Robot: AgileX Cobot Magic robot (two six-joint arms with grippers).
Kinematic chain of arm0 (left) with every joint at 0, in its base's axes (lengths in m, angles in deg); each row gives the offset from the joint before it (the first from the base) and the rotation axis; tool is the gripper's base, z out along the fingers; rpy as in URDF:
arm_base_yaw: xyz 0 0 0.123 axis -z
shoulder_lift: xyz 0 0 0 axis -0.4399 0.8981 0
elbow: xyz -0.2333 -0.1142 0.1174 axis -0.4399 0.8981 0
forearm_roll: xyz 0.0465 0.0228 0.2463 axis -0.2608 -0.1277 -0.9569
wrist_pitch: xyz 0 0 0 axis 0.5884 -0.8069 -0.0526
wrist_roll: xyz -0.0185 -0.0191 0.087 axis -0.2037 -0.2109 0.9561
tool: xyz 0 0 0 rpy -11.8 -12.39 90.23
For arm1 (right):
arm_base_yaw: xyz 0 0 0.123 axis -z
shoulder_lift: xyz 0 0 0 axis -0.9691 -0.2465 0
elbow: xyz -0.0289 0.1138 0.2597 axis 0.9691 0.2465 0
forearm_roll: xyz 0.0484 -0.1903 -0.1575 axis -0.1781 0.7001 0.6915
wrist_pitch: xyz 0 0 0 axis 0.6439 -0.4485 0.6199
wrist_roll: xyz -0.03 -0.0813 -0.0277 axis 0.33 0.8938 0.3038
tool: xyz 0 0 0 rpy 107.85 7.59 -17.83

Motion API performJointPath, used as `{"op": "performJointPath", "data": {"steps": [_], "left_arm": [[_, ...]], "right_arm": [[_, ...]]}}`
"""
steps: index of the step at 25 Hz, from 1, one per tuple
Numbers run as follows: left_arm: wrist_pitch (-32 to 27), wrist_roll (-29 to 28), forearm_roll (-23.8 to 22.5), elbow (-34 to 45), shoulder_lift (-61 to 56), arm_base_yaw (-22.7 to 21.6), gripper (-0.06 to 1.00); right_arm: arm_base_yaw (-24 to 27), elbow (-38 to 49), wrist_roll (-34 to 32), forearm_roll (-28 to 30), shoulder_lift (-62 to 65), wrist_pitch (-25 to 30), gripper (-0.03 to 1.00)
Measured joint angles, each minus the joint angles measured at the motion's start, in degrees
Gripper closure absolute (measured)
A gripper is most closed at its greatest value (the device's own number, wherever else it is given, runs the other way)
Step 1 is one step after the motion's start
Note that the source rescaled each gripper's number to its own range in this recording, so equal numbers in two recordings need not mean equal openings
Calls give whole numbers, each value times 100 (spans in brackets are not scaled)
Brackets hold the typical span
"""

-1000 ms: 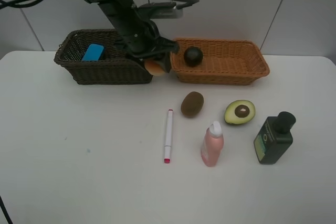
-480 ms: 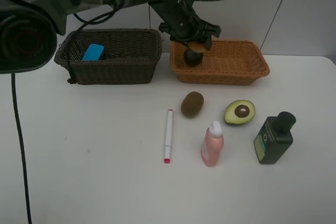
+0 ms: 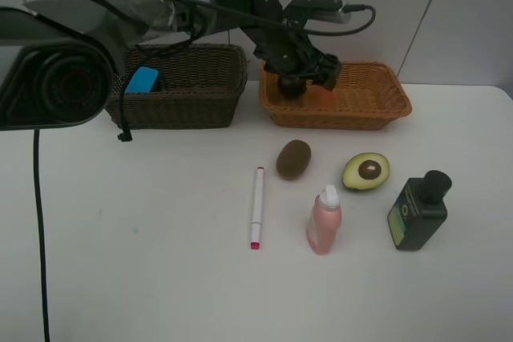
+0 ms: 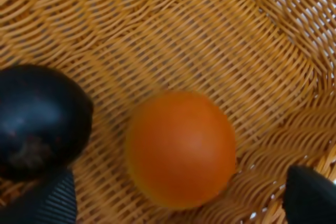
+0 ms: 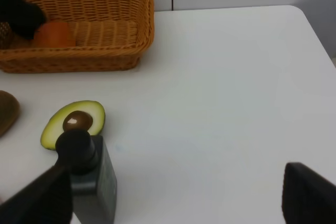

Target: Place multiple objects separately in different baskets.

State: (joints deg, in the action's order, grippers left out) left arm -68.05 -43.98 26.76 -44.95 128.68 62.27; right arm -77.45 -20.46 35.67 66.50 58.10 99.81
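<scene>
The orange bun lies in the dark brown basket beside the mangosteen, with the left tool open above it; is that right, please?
Not quite. The orange bun lies in the light orange-tan basket, not the dark brown basket; the left wrist view shows it on the tan weave. The rest holds: beside the mangosteen, left tool open above it.

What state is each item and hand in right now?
left hand: open over the tan basket
right hand: open, empty
orange bun: loose in tan basket
mangosteen: in tan basket
blue eraser: in dark basket
marker: lying flat on table
kiwi: on table
avocado half: cut face up on table
pink bottle: upright
green bottle: upright
</scene>
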Motion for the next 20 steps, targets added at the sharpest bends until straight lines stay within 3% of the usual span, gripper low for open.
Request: {"op": "performJointPath", "data": {"steps": [6, 12, 20], "left_arm": [[-1129, -521, -24, 0, -388, 0, -3], [-3191, -1882, -206, -30, -965, 0, -3], [-3394, -2146, -315, 528, -1411, 103, -3]], "right_arm": [[0, 0, 0, 0, 0, 0, -3], [0, 0, 0, 0, 0, 0, -3], [0, 0, 0, 0, 0, 0, -3]]}}
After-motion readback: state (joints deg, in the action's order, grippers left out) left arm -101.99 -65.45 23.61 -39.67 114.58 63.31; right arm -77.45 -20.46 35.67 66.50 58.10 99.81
